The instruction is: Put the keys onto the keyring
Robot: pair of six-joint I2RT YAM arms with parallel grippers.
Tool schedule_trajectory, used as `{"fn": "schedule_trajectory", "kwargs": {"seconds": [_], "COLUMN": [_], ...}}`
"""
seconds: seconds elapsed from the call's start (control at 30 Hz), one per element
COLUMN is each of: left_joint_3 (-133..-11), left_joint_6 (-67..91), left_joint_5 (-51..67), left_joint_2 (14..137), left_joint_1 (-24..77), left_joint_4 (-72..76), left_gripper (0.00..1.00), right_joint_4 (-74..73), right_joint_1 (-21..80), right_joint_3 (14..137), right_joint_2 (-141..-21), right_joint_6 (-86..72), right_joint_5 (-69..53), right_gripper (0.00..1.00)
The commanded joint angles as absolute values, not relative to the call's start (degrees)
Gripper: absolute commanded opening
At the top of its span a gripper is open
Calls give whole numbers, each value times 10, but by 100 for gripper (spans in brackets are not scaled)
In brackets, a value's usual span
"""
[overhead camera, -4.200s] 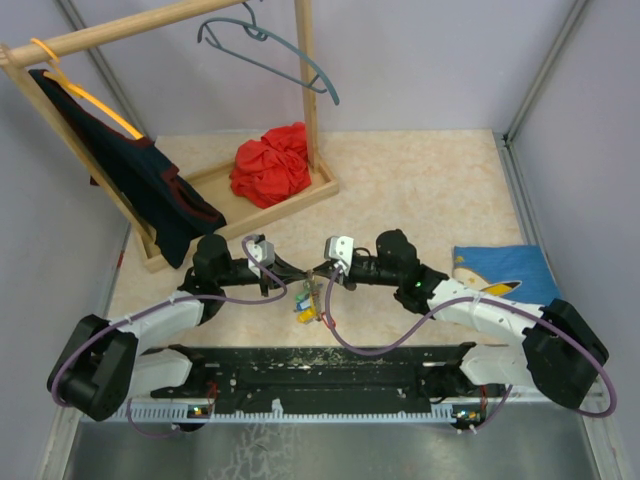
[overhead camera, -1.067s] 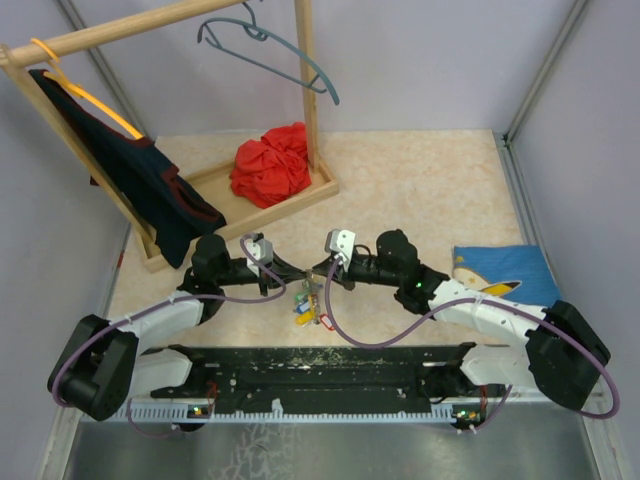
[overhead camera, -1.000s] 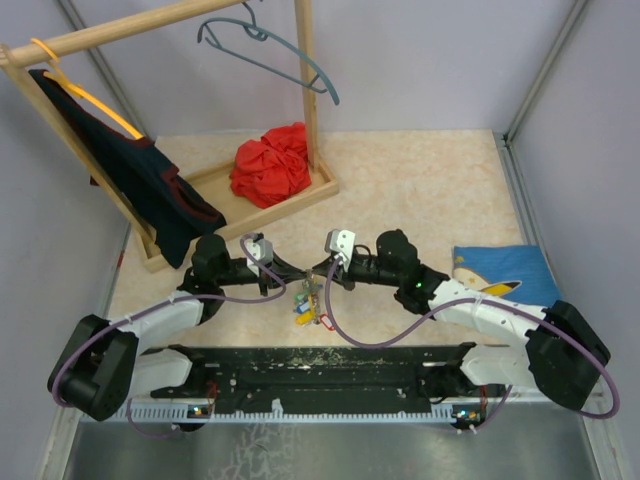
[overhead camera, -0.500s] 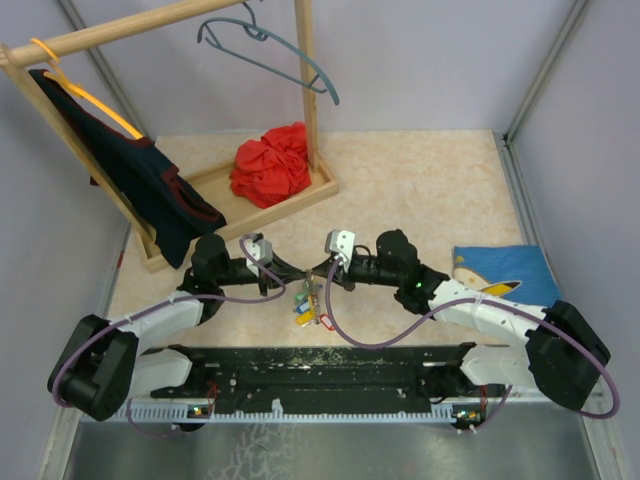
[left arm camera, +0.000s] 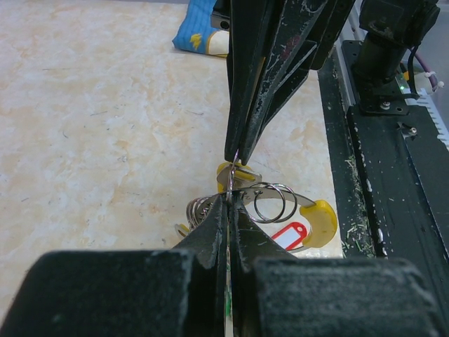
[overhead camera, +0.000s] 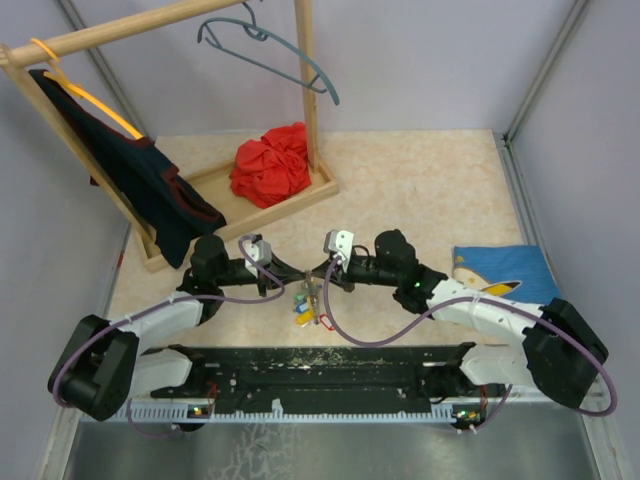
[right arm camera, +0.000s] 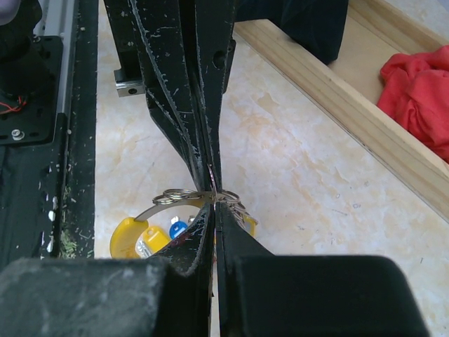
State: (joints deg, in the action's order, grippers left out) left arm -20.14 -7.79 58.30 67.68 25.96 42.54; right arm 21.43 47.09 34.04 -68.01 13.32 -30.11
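While the left gripper [left arm camera: 229, 200] and right gripper [right arm camera: 212, 207] meet mid-frame, each pinching the keyring [left arm camera: 321, 221], threading the keys [left arm camera: 287, 236] seems underway; next, a key must slide onto it.

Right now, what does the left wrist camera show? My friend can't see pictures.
Two black grippers almost meet tip to tip above a beige table: the left gripper from below and the right gripper from above, both pinched shut on the thin metal keyring. The ring's yellow part and a red key tag show just to the right.
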Motion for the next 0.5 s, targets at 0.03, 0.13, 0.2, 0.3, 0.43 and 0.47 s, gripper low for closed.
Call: {"fn": "schedule_trajectory", "kwargs": {"seconds": [0.03, 0.13, 0.2, 0.3, 0.43, 0.47], "left_joint_3": [-200, -200, -199, -196, -195, -195], "left_joint_6": [-85, -84, -83, -79, -76, -75], "left_joint_5": [615, 618, 620, 621, 615, 615], "left_joint_2": [667, 669, 670, 669, 668, 669], "left_joint_1": [257, 257, 257, 257, 257, 257], "left_joint_4": [461, 464, 466, 474, 478, 479], "left_gripper": [1, 1, 0, 0, 0, 0], "right_joint_4": [239, 248, 262, 276, 296, 304], "right_joint_1": [475, 475, 475, 475, 475, 475], "right_joint_3": [353, 352, 349, 346, 341, 337], "right_joint_2": [-686, -688, -687, -688, -689, -688], "right_joint_6": [121, 113, 105, 94, 83, 80], "right_joint_5": [-303, -305, -303, -301, -301, -301], "right_gripper": [0, 0, 0, 0, 0, 0]}}
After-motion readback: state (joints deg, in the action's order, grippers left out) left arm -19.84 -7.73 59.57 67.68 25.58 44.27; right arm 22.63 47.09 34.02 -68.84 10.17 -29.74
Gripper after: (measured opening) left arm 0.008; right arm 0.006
